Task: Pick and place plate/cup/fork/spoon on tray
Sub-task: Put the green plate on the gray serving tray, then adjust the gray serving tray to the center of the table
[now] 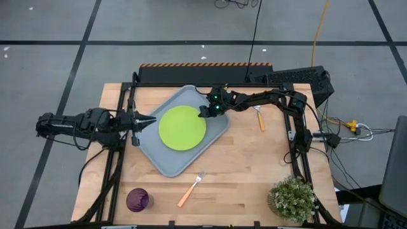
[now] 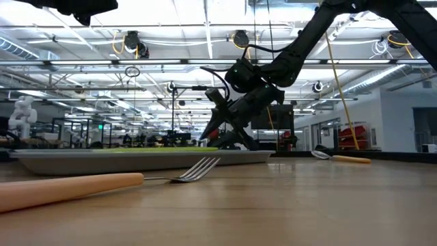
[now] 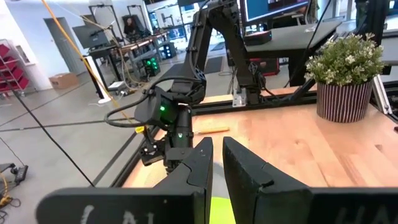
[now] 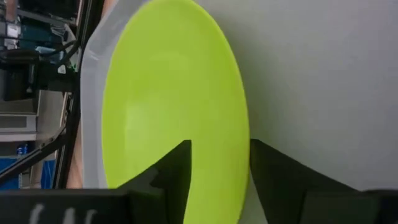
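Note:
The lime-green plate (image 1: 182, 127) lies flat in the grey-blue tray (image 1: 166, 162) at the table's middle. My right gripper (image 1: 203, 112) is open over the plate's far right rim; in the right wrist view (image 4: 219, 158) its fingers stand on either side of that rim. My left gripper (image 1: 151, 119) is shut and empty, hovering at the tray's left rim. The orange-handled fork (image 1: 191, 189) lies on the table near the tray's front. The orange-handled spoon (image 1: 259, 118) lies to the tray's right. The purple cup (image 1: 137, 199) stands upright at the front left. My right gripper comes at the plate's far right rim (image 4: 244, 143) slanting down from the table's right, one finger over the plate and one over the tray floor. I cannot tell whether the fingers touch the rim. The plate rests flat on the tray.
A potted plant (image 1: 292, 197) stands at the table's front right corner. Bare wood shows between the fork and the plant. In the low view the fork (image 2: 102, 183) lies close in front and the spoon (image 2: 341, 158) farther back on the right.

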